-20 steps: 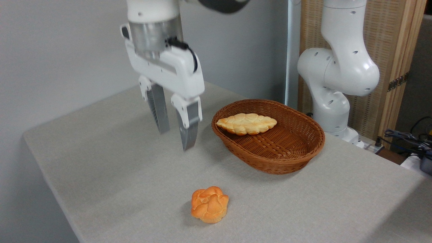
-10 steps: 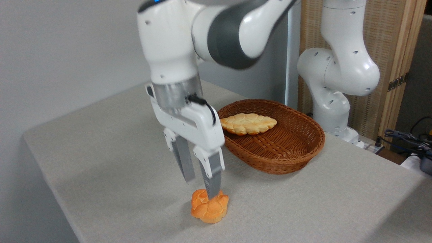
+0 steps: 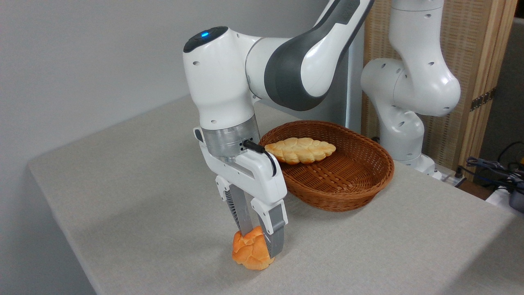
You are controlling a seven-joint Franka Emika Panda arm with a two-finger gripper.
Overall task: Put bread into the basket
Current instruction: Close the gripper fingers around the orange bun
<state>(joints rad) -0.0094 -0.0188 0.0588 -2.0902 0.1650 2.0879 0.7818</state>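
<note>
The bread [image 3: 247, 253], a small deep-orange knotted bun, rests on the grey table [image 3: 135, 196] towards the front. My gripper [image 3: 262, 245] is lowered straight over it and is open, with one finger [image 3: 242, 213] behind the bun on its left and the other finger [image 3: 275, 235] against its right front side. The bun still sits on the table. The basket [image 3: 327, 198], oval brown wicker with a thick rim, stands behind and to the right of the gripper, close to the hand.
A pale braided loaf [image 3: 300, 150] lies in the basket's far left part. A second white arm [image 3: 403, 135] rises behind the basket. Cables [image 3: 495, 170] lie at the far right. The table's edge runs along the left and back.
The gripper came down and forward from above the table's middle to the bun. Its fingers now straddle the bun instead of hanging above it.
</note>
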